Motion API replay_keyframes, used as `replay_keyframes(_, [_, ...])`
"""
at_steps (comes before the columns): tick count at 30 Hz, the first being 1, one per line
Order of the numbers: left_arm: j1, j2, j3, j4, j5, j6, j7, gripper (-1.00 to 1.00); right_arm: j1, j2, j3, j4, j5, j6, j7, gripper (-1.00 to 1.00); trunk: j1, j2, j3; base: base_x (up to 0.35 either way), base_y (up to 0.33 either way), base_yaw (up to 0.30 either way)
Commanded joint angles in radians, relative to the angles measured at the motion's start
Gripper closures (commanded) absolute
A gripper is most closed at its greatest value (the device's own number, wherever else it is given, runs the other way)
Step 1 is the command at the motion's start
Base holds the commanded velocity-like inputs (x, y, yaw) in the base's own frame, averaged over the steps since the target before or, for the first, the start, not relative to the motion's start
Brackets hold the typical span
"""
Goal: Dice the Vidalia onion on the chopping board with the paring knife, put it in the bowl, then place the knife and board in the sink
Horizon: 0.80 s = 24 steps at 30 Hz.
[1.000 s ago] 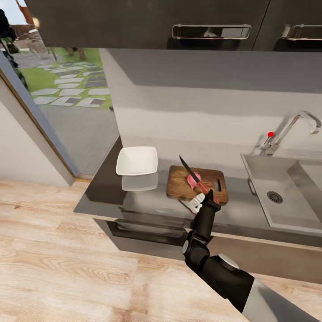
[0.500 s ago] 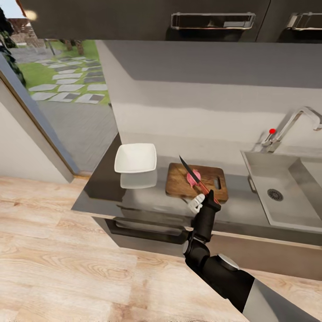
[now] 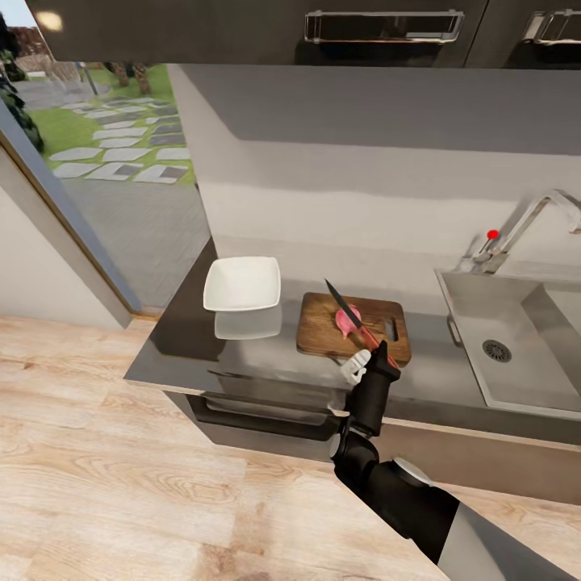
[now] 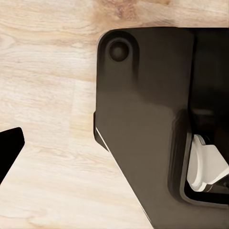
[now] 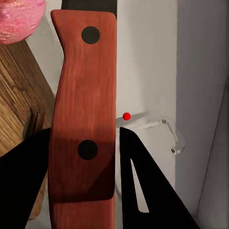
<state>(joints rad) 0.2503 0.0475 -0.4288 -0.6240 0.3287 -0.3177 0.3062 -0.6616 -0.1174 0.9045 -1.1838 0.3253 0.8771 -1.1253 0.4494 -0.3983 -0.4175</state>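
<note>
My right gripper is shut on the red handle of the paring knife. The thin dark blade slants up and away over the pink onion, which rests on the dark brown chopping board. The right wrist view has the knife handle between my gripper fingers, with the onion and board beyond. The white square bowl stands on the countertop just left of the board. The grey sink lies at the right. One dark fingertip of my left gripper hangs over the floor.
A chrome tap with a red knob stands behind the sink. Dark wall cabinets hang above the counter. A drawer handle sits under the counter edge. Left of the counter, a glass door opens onto a garden. My dark base stands on the plank floor.
The head camera has shifted a little, so the whole picture has moved. The knife and right arm keep the same places relative to each other.
</note>
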Motion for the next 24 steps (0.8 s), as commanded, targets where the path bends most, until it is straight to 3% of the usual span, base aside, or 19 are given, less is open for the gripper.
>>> replay_keyframes(1, [0.0, 0.002, -0.008, -0.002, 0.009, -0.003, 0.008, -1.0, -0.001, -0.001, 0.002, 0.0, 0.0, 0.005, -0.004, 1.0, 0.001, -0.002, -0.001, 0.0, 0.0, 0.0])
replay_keyframes(24, [0.0, 0.002, -0.008, -0.002, 0.009, -0.003, 0.009, -1.0, -0.001, -0.005, 0.001, 0.0, -0.004, 0.007, -0.006, 1.0, 0.001, -0.002, -0.001, 0.022, -0.022, 0.0])
